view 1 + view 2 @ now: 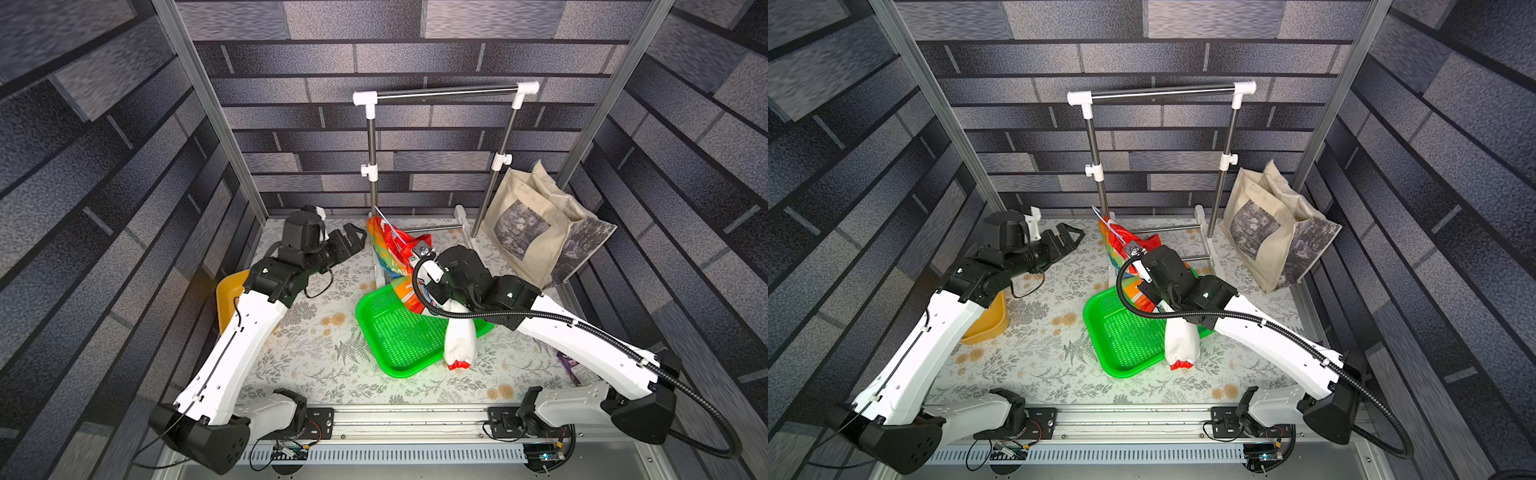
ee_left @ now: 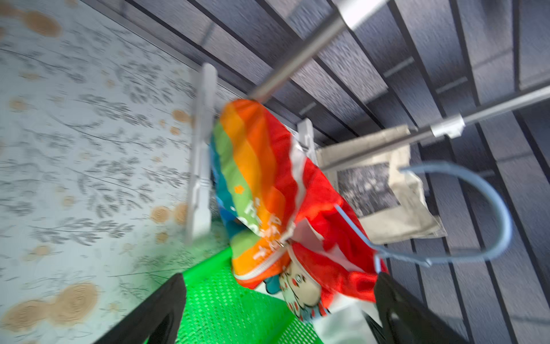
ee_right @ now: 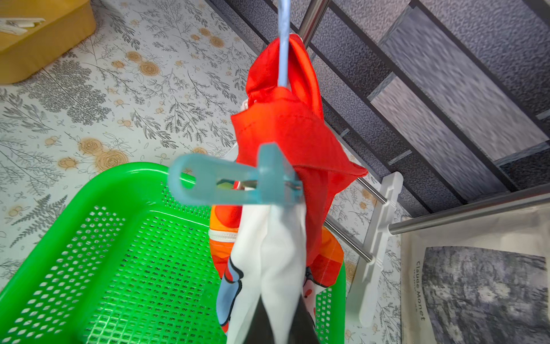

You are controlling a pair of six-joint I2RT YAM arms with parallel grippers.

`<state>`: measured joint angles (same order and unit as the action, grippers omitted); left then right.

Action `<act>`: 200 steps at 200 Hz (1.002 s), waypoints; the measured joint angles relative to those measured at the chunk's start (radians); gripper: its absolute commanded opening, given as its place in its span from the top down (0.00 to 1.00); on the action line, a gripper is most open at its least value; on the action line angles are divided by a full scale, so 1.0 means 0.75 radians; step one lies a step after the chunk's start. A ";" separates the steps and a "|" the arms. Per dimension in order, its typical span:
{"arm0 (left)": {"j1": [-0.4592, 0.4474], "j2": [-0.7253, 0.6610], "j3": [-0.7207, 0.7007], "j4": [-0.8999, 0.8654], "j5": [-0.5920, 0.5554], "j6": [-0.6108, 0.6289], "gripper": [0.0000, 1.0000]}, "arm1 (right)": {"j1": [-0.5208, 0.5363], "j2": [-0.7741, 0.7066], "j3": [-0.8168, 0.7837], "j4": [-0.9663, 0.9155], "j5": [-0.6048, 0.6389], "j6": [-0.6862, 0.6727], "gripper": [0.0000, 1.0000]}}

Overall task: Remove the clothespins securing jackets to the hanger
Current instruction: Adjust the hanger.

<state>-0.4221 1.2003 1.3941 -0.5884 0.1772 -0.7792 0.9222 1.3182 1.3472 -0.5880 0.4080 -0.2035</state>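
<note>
We found the teal clothespin (image 3: 238, 181) clipped over jacket (image 3: 285, 125) and hanger (image 3: 283, 44), above the green tray (image 3: 89, 184). The right end effector (image 3: 279, 330) was clenched on the jacket's soft white cloth. The left end effector (image 1: 353, 239) stood released, apart. We judged the pin light, stiff and sprung, best pinched at its looped tail.

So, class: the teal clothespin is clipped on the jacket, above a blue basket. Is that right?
Not quite. The basket below is green, not blue, as the right wrist view shows. The teal clothespin is indeed clipped on the jacket.
</note>
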 measured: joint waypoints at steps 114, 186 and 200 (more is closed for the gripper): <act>-0.318 0.345 0.248 0.172 -0.553 0.181 0.51 | -0.027 0.025 0.033 -0.057 -0.221 0.188 1.00; -0.343 0.415 0.348 0.190 -0.598 0.238 1.00 | -0.098 0.021 0.037 -0.043 -0.297 0.200 0.88; -0.341 0.450 0.385 0.180 -0.601 0.238 1.00 | -0.109 0.021 0.047 -0.042 -0.290 0.194 0.54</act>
<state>-0.6781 1.5379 1.6829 -0.4534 -0.2733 -0.6006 0.8402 1.3342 1.3827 -0.6193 0.1902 -0.0582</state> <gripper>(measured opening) 0.061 0.210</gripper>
